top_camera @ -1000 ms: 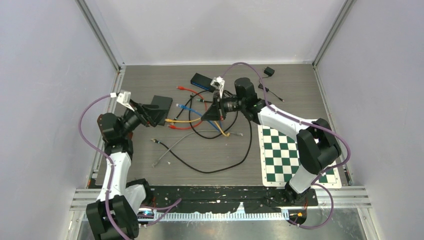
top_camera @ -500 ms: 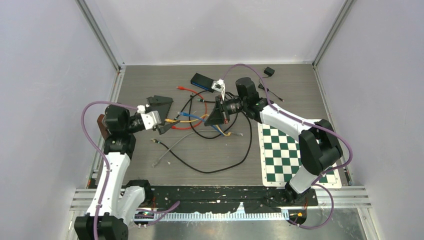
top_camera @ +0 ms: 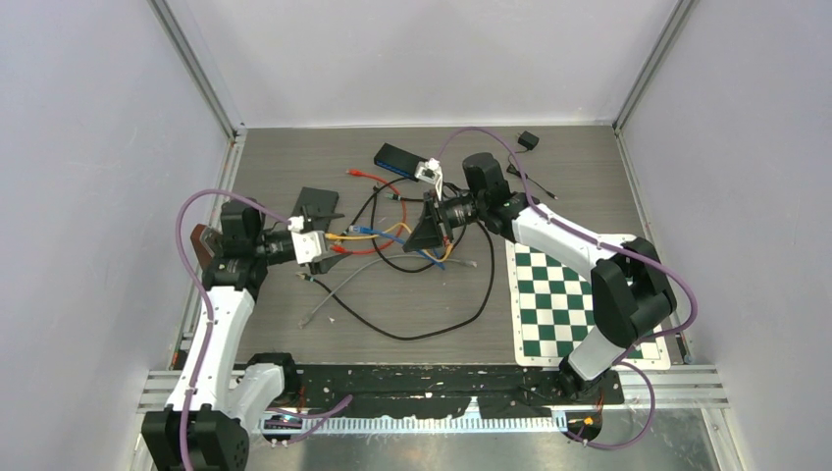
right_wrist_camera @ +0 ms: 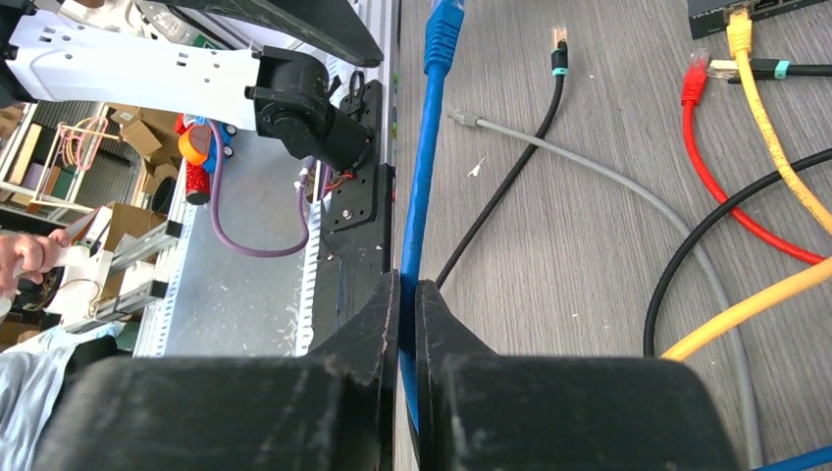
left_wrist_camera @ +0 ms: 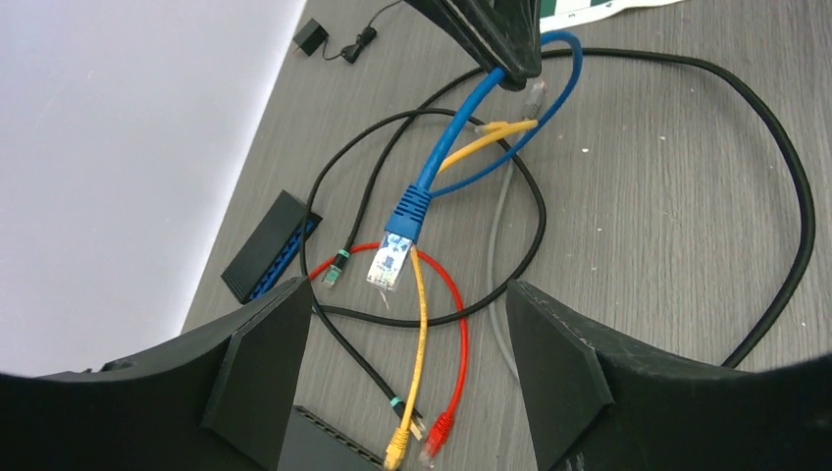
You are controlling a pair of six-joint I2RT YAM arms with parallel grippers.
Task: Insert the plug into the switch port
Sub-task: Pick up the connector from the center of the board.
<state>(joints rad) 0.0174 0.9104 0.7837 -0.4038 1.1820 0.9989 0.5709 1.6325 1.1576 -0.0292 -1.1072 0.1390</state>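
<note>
My right gripper is shut on a blue cable and holds it above the table. The cable's blue plug with its clear tip hangs toward my left gripper and also shows in the right wrist view. My left gripper is open and empty, high over the table, facing that plug; the top view shows it left of the cable pile. A black switch with blue ports lies at the back. A second black port box lies just under my left fingers.
Yellow, red, grey and black cables tangle at the table's middle. The yellow and red plugs lie beside the near black box. A checkerboard mat is at the right, a small black adapter at the back.
My left gripper swung away from the near black box, toward the near side, and now points right at the cables. My right gripper, still holding the blue cable, barely moved.
</note>
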